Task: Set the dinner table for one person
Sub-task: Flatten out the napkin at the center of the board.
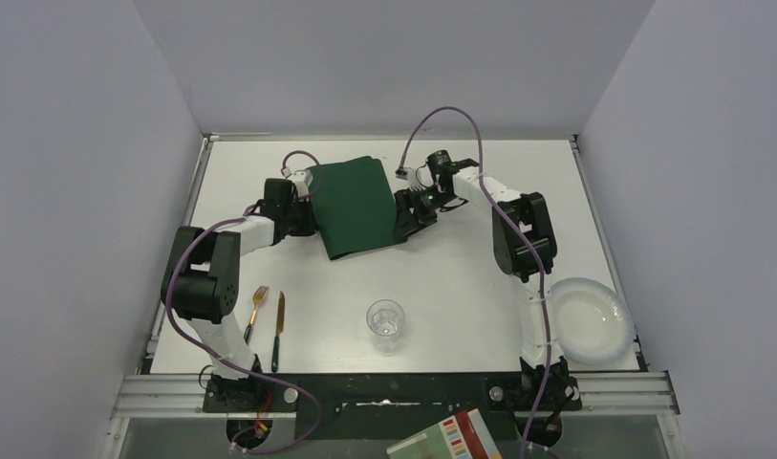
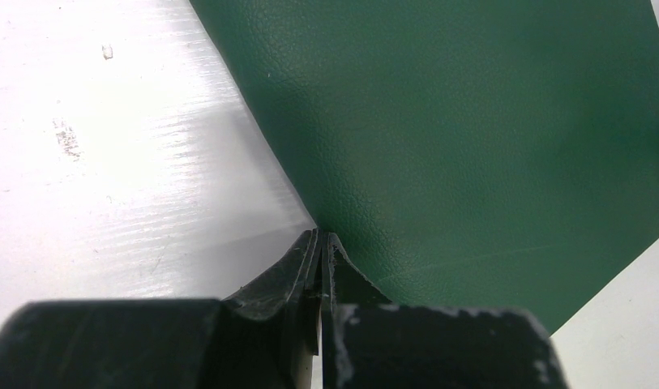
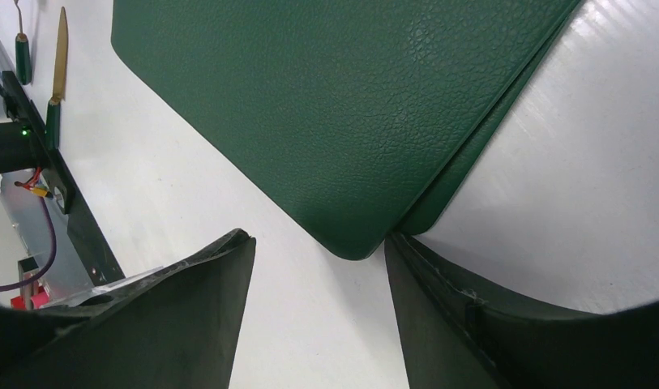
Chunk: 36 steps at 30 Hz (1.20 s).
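1. The dinner table [image 1: 461,277], white and metal-rimmed, is spread beneath both sets of jaws
2. A dark green placemat [image 1: 356,206], folded over on itself, is seen between them; its edge is pinched in the clenched left jaws, while the right jaws are held apart, released, with a rounded corner just ahead of their gap
3. A white plate [image 1: 585,320] is placed well behind the right jaws
4. A clear glass [image 1: 386,323] is stood behind both, between the arms
5. A knife [image 1: 278,330] and fork [image 1: 256,308] are laid side by side well behind the left jaws

Grn placemat [image 1: 356,206] folded over; fork [image 1: 257,304] w/ knife [image 1: 279,325] beside, glass [image 1: 386,322], plate [image 1: 585,320], booklet [image 1: 451,440].
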Tool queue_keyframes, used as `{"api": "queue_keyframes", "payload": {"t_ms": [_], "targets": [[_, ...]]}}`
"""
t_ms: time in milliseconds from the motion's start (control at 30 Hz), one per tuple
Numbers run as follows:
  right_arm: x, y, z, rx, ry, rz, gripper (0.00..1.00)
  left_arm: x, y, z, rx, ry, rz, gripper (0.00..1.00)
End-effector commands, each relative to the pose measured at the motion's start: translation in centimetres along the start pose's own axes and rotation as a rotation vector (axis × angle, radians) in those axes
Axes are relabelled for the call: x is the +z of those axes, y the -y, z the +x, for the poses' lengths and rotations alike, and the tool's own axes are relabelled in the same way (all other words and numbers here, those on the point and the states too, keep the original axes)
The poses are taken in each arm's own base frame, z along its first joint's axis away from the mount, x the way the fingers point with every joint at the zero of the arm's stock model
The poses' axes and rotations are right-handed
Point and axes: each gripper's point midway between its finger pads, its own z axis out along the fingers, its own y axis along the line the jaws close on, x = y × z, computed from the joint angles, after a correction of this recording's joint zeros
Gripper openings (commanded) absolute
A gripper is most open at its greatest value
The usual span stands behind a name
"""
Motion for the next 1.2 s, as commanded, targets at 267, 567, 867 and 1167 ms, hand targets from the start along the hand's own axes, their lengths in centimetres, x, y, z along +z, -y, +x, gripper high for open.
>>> {"api": "queue_keyframes", "payload": {"t_ms": [267,567,867,1167], "targets": [[1.1,2.7,7.6,0.062,-0.176,0.096,0.63,0.0,0.6,1.0,-0.002,-0.024,0.03,0.0],[0.1,3.1,9.1,0.097,-0.181,0.109,0.63,0.0,0.9,2.2,-0.021,-0.054,0.052,0.0],[0.3,4.1,8.5,0.104,-0.107,0.144,0.63,0.0,0.4,4.6,-0.054,-0.123,0.031,0.0],[-3.6,5.6,6.2,0.12,-0.025,0.199,0.64,-3.4,1.4,-1.8,0.034,0.017,0.035,0.0]]}}
